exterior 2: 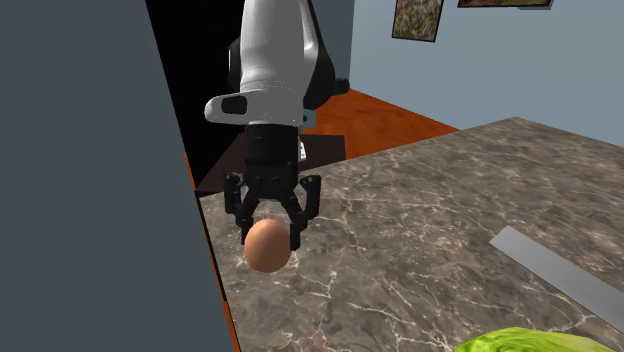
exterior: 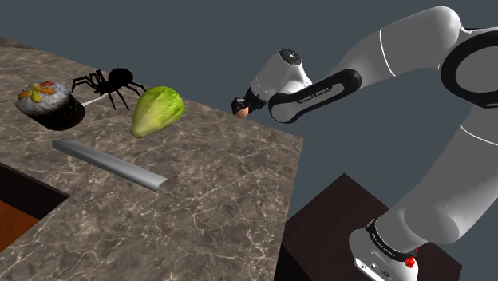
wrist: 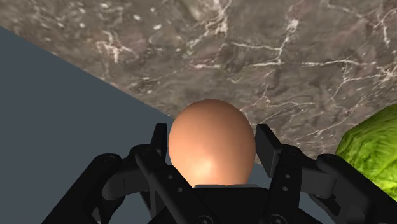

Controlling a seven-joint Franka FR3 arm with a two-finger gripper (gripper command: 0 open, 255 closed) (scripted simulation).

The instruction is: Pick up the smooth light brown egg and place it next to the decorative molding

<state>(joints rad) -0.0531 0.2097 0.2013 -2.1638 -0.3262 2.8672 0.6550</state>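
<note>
The light brown egg (wrist: 212, 153), clasped between the black gripper's (wrist: 212, 135) fingers, hangs over the marble counter's (exterior: 223, 184) edge, well apart from the grey molding (exterior: 108, 164). Best to carry it clear of the lettuce (exterior: 157, 110), lower it gently beside the strip, and release only once it rests.

Molding (exterior 2: 555, 267) and lettuce (exterior 2: 540, 342) cut off at the second exterior view's edges
</note>
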